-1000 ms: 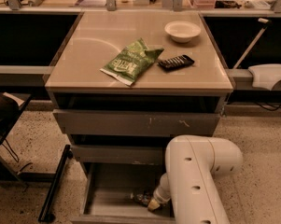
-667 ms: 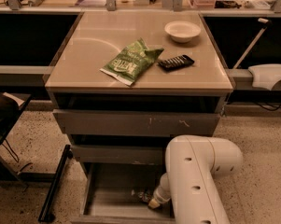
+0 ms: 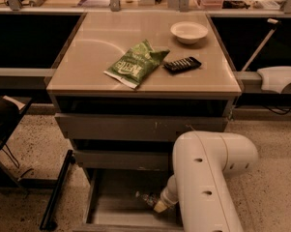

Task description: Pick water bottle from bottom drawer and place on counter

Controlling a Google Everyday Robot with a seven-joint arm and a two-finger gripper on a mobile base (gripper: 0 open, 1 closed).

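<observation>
The bottom drawer (image 3: 113, 211) stands pulled open at the foot of the grey cabinet. Inside it lies the water bottle (image 3: 145, 197), small and clear, on its side, only partly visible. My white arm comes down from the right into the drawer. My gripper (image 3: 159, 206) is at the arm's beige tip, right against the bottle's right end, and the arm hides most of it. The counter (image 3: 87, 57) is the beige glossy top of the cabinet above.
On the counter lie a green chip bag (image 3: 137, 64), a black remote-like bar (image 3: 182, 64) and a white bowl (image 3: 189, 32). Two upper grey drawers (image 3: 135, 127) overhang the open one. A black chair (image 3: 2, 120) and a black bar (image 3: 58, 190) are at the left.
The bottle's visible end and the arm's tip have shifted slightly upward in the drawer. Nothing on the counter has moved.
</observation>
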